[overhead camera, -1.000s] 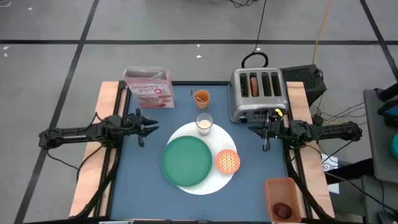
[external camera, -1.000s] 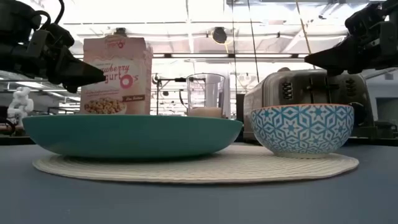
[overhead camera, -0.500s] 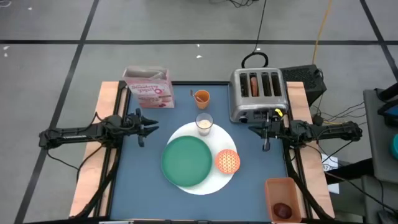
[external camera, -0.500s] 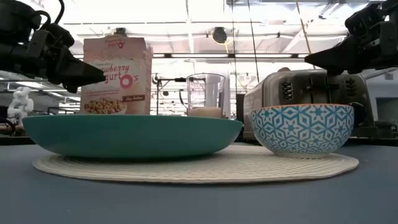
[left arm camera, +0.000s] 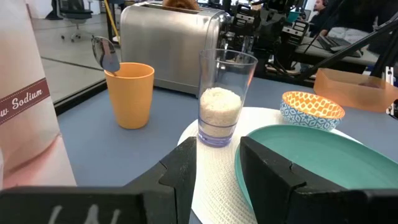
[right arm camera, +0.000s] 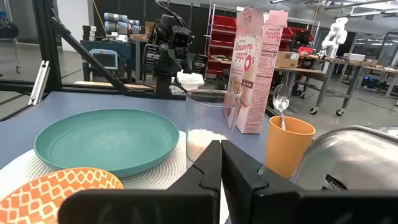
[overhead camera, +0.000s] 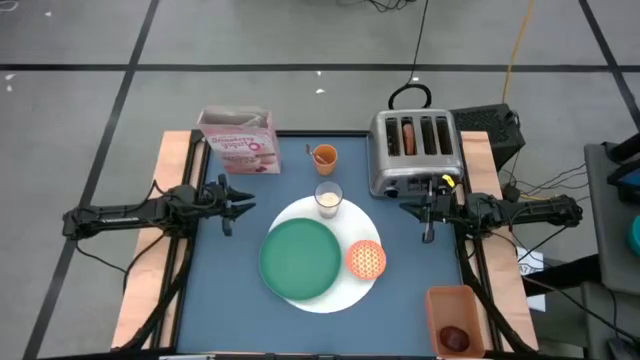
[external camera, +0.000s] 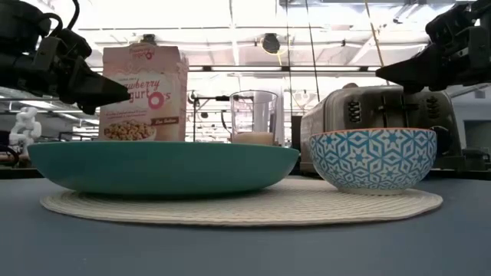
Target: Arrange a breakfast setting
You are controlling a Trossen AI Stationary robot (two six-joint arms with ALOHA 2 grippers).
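Observation:
The green plate [overhead camera: 300, 258] and the small orange patterned bowl [overhead camera: 365, 258] sit on the white round mat [overhead camera: 335, 298]. The milk glass [overhead camera: 328, 198] stands on the mat's far edge. The orange cup [overhead camera: 324, 156] holds the metal spoon [left arm camera: 107, 55]. The pink cereal box [overhead camera: 238, 140] stands at the far left. The bagel [overhead camera: 407, 137] sticks out of a toaster slot. The dark red fruit [overhead camera: 455, 337] lies in the orange bin. My left gripper [overhead camera: 243, 203] is open and empty, left of the mat. My right gripper [overhead camera: 405, 207] is shut and empty, right of the glass.
The silver toaster [overhead camera: 413, 150] stands at the far right, just behind my right gripper. The orange rectangular bin [overhead camera: 455, 318] sits at the near right corner. Bare blue table [overhead camera: 225, 290] lies left of the mat and between the mat and the right edge.

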